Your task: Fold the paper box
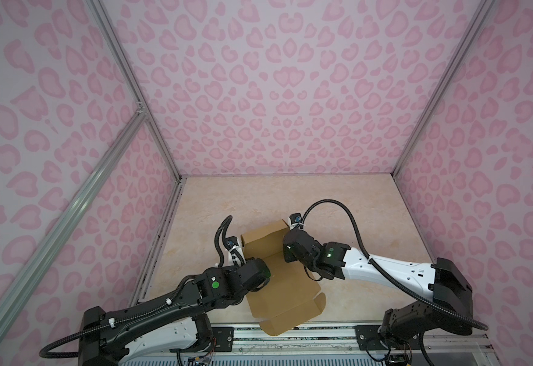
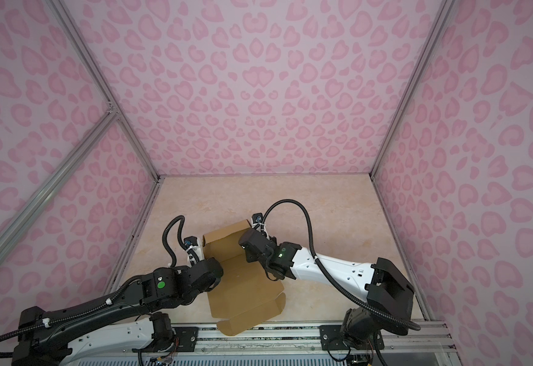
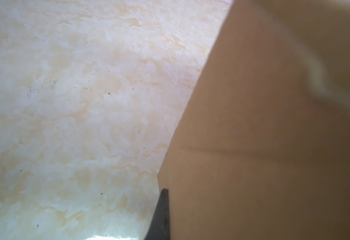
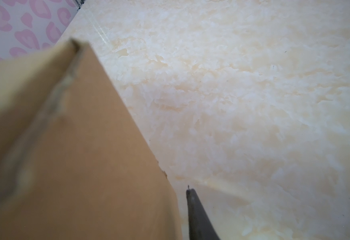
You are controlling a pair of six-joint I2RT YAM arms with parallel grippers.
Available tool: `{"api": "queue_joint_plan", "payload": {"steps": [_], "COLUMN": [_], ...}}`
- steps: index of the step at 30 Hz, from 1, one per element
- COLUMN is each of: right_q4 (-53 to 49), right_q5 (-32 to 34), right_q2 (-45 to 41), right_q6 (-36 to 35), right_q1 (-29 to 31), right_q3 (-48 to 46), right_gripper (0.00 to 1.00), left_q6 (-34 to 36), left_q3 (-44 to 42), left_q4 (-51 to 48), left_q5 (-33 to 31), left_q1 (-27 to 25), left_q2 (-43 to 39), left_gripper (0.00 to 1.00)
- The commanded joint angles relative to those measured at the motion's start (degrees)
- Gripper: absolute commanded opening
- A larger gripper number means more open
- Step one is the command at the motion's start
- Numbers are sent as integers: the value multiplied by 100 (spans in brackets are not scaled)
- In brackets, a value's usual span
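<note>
The paper box (image 1: 282, 285) (image 2: 243, 291) is brown card lying in the middle of the table in both top views, its far panel (image 1: 263, 239) folded upright. My left gripper (image 1: 243, 252) (image 2: 203, 250) is shut on that panel's left edge. In the left wrist view one dark finger (image 3: 162, 212) presses against the card (image 3: 263, 145); the other is hidden behind it. My right gripper (image 1: 287, 228) (image 2: 250, 226) is at the panel's right edge. Its visible finger (image 4: 196, 214) stands a small gap away from the card (image 4: 76, 155), so it is open.
The marble table top (image 1: 353, 221) is ringed by pink patterned walls (image 1: 290, 95) on three sides. An aluminium rail (image 1: 322, 332) runs along the front, and the box's near flap (image 1: 277, 326) overhangs it. Both arms reach in from the front corners.
</note>
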Motion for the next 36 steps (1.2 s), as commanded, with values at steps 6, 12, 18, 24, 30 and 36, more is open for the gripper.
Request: {"api": "queue_joint_plan", "payload": {"steps": [6,12,18,24,30,36], "right_q4": [56,40,-142,-430,-487,-594], "right_q5": [402,561,581,622,622,647], "right_q2": [-29,22,40,-186,-821,-1542], "right_q6": [-45,-57,38,100,28,-5], "right_q1": [-14,-20,39,186,329,388], "right_q3": [16,8,87,177,-173,-468], "right_gripper": [24,1,0,21,37,41], "left_q6": [-83,-114,-114,-98,92,441], "left_q3": [40,33,66,115,56,-65], "left_q4": [94,136,158,20,-4,114], "left_q5": [-103,-86,-102,-266,-401,-325], "left_q1": [-48,-49,-65,-66,-39,154], "left_q2": [52,118,221,245,173,9], "left_gripper": [4,4,4,4,4,4]}}
